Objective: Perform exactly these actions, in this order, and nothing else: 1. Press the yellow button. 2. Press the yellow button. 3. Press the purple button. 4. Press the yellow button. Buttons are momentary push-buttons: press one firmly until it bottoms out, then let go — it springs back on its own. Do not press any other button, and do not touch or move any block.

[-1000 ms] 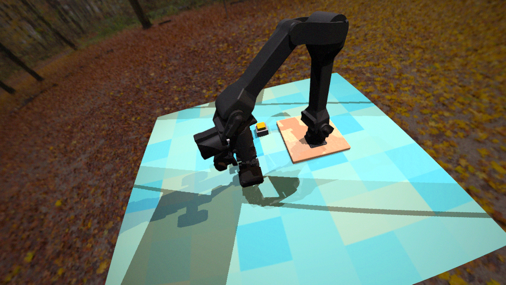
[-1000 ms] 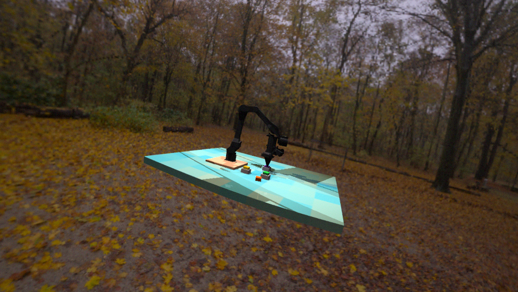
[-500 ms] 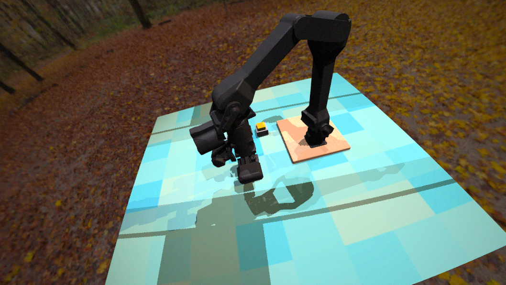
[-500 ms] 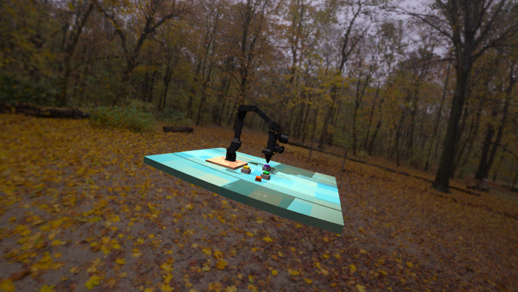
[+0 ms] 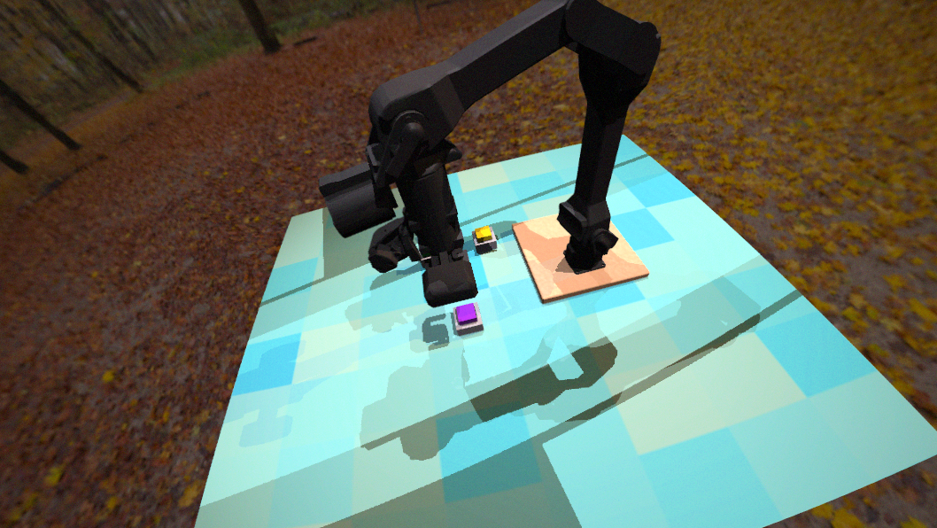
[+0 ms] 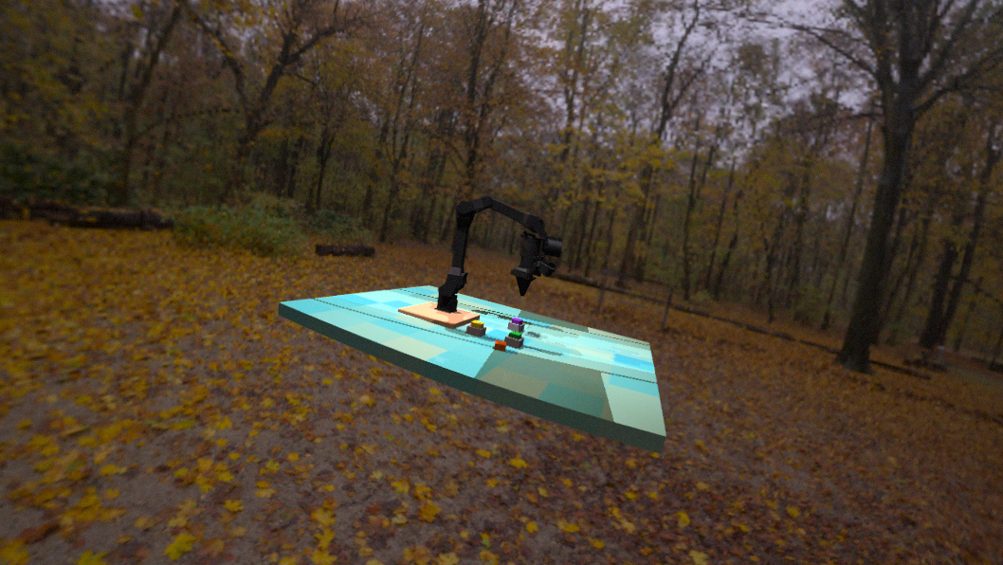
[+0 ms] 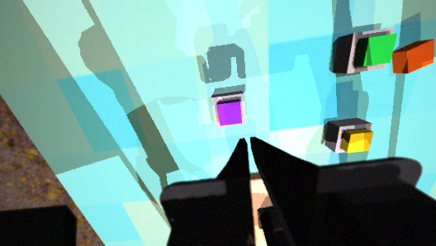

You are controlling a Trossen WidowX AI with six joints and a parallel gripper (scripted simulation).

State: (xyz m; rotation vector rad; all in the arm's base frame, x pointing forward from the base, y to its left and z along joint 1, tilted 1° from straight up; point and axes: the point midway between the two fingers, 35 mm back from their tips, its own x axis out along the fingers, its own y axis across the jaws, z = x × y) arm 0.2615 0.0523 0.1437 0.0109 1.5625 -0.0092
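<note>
The tool (image 6: 521, 293) (image 7: 247, 142) is closed, its two black fingertips drawn together with nothing between them. It points down and hangs above the tabletop (image 5: 694, 419) (image 6: 561, 413) (image 7: 136, 215), touching none of the buttons. In the top view the tool's tips are hidden behind the arm (image 5: 429, 203) (image 6: 459, 242).

Take the purple button (image 5: 467, 314) (image 6: 516, 321) (image 7: 229, 113) as the landmark. It sits in a pale square housing, its cap standing up out of it, and it is near the spot beneath the tool. The yellow button (image 5: 483, 234) (image 6: 477, 326) (image 7: 357, 141) is apart from the purple button, between it and the table's edge in the top view; its cap is raised too. The green button (image 6: 516, 336) (image 7: 377, 50) stands on another side of the purple button, also with its cap up. Beyond the green button from the purple button, and near the green one, lies an orange block (image 6: 500, 345) (image 7: 414, 57). Well apart from the purple button is the wooden board (image 5: 547, 285) (image 6: 415, 311), which carries the foot of the arm.
</note>
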